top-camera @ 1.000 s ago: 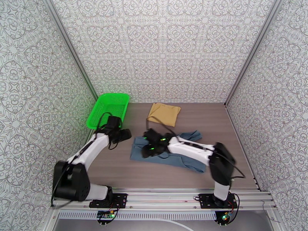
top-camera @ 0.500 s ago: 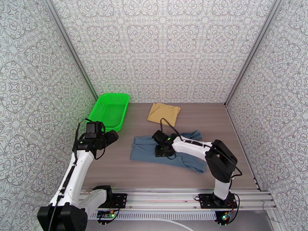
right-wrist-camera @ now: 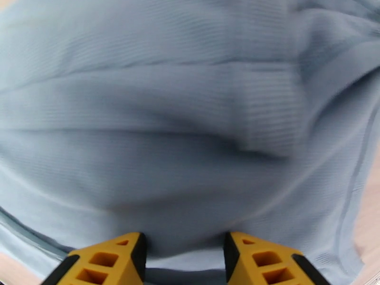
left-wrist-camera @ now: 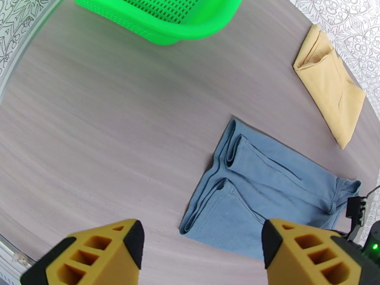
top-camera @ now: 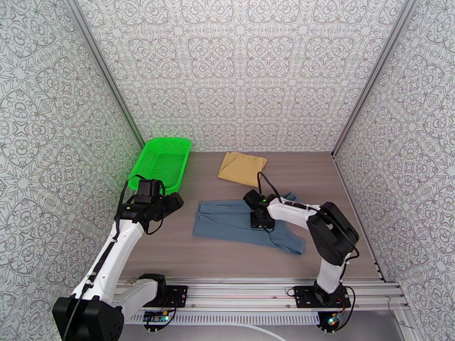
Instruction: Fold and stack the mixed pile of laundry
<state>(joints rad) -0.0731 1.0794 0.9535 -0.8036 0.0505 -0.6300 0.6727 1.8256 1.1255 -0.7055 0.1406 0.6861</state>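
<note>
The slate blue-grey tank top (top-camera: 230, 220) lies flat in the middle of the table, partly folded lengthwise. The mustard-yellow cloth (top-camera: 243, 167) lies folded behind it, apart from it. My right gripper (top-camera: 259, 216) is low over the tank top's right part. In the right wrist view its fingers (right-wrist-camera: 110, 257) stand apart right above the blue fabric (right-wrist-camera: 190, 115), which fills the gap between them. My left gripper (top-camera: 172, 201) hovers left of the tank top, open and empty (left-wrist-camera: 202, 252), with the tank top (left-wrist-camera: 266, 186) and the yellow cloth (left-wrist-camera: 332, 91) ahead of it.
A bright green mesh basket (top-camera: 162, 160) stands at the back left against the wall, also seen from the left wrist (left-wrist-camera: 161, 15). Patterned walls close in three sides. Bare wooden table (top-camera: 170, 245) lies in front of the tank top and to its left.
My right gripper has slid rightward along the tank top, and its fingers have come closer together. My left arm has pulled back from the top's left edge and hangs a little further left.
</note>
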